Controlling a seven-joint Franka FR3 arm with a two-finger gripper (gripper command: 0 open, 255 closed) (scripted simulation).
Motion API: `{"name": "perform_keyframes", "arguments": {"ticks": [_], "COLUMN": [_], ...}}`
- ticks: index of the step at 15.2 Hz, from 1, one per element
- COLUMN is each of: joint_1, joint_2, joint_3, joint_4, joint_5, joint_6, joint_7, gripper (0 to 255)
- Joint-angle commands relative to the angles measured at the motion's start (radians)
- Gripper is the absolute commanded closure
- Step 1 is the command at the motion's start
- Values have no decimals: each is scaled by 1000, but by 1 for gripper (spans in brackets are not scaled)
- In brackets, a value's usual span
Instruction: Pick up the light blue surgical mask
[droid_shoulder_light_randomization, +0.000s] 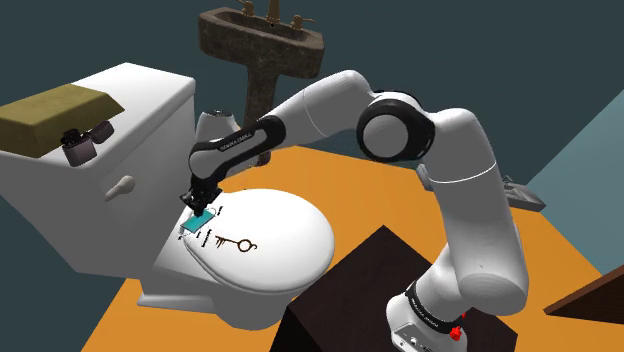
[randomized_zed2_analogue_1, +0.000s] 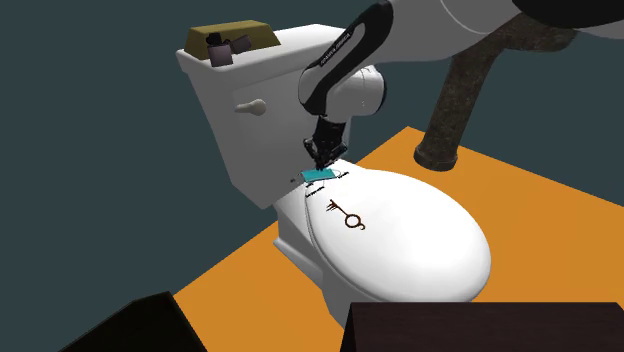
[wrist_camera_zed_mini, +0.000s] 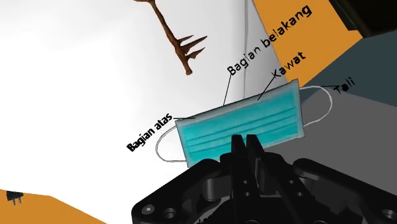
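The light blue surgical mask (wrist_camera_zed_mini: 245, 121), with white ear loops and black printed labels around it, is at the back of the white toilet lid (droid_shoulder_light_randomization: 285, 235), near the hinge. My black gripper (wrist_camera_zed_mini: 245, 141) reaches down onto it, its fingers pressed together over the mask's face. From the shoulder camera the mask (droid_shoulder_light_randomization: 197, 222) sits right under the gripper (droid_shoulder_light_randomization: 200, 203), slightly tilted. In the second exterior view the mask (randomized_zed2_analogue_1: 318, 176) is just below the gripper (randomized_zed2_analogue_1: 324, 158).
A brown key (droid_shoulder_light_randomization: 238, 243) lies on the lid beside the mask. The toilet tank (droid_shoulder_light_randomization: 110, 130) rises close behind, carrying an olive box (droid_shoulder_light_randomization: 55, 110) and a small dark object (droid_shoulder_light_randomization: 85, 143). A brown pedestal sink (droid_shoulder_light_randomization: 262, 50) stands beyond, on an orange floor (droid_shoulder_light_randomization: 560, 240).
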Motion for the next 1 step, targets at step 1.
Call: {"name": "perform_keyframes", "arguments": {"ticks": [1], "joint_1": [0], "joint_2": [-5], "joint_3": [0], "joint_4": [0], "joint_5": [0], "joint_6": [-5], "joint_7": [1], "gripper": [255]}}
